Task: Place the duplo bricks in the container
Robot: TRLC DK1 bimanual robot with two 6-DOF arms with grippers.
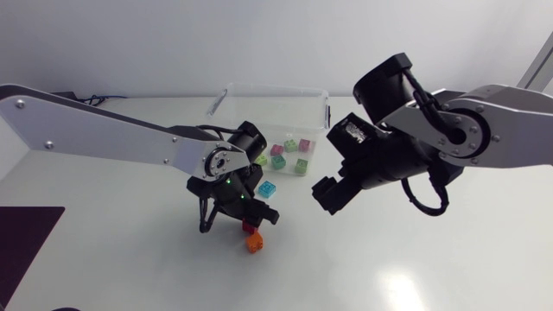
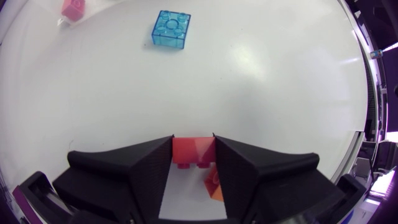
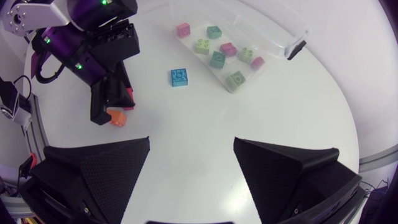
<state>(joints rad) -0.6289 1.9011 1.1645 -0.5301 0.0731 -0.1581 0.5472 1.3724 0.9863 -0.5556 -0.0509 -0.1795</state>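
Clear container (image 1: pixel 321 97) at the table's far side, roughly eight bricks inside. Right gripper (image 3: pixel 191 149) spread wide, empty. Left gripper (image 2: pixel 193 144) clamped on one red brick (image 1: pixel 250 228) just above the table, one orange brick (image 1: pixel 254 245) right beside it. One blue brick (image 1: pixel 268 189) loose nearby. Bricks likely light, rigid, slick; pinch the flat sides.

white tabletop with a dark panel at one corner
the smooth, matte white tabletop (image 1: pixel 130 281) carries soft patches of reflected light; a flat, dark purple-black rectangular panel (image 1: pixel 24 249) lies at its near corner on the left side, partly cut off.
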